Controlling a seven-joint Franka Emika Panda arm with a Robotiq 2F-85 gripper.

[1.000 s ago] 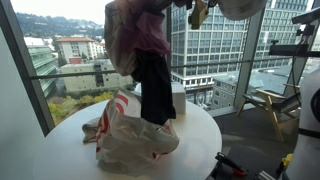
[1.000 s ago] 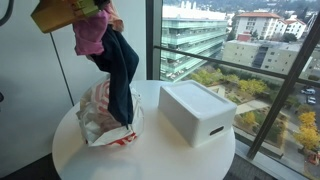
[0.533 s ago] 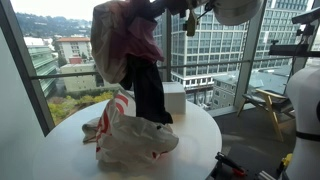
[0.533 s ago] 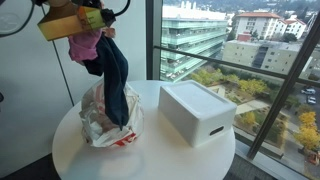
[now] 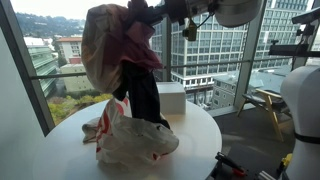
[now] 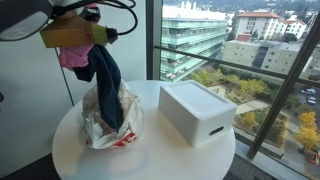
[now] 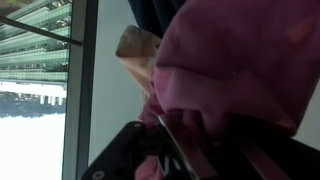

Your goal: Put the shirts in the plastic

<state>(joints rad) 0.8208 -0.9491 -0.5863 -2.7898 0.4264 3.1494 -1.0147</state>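
My gripper [image 5: 138, 14] is shut on a bundle of shirts and holds it high above the round table. The bundle is a pink shirt [image 5: 135, 45] with a pale cloth [image 5: 100, 45] and a dark navy shirt [image 5: 148, 95] hanging down. In an exterior view the navy shirt [image 6: 107, 90] dangles into the mouth of the plastic bag [image 6: 108, 122]. The white and red plastic bag [image 5: 135, 140] lies open on the table. In the wrist view pink cloth [image 7: 240, 60] fills the frame over the jaws [image 7: 185, 140].
A white box [image 6: 195, 110] stands on the round white table [image 6: 150, 160] beside the bag; it also shows behind the shirts [image 5: 175, 100]. Large windows [image 6: 230, 50] surround the table. A chair [image 5: 265, 105] stands off to the side.
My gripper has swung sideways with the shirts. The navy shirt's lower end has shifted over the bag's opening and the bundle hangs a little lower.
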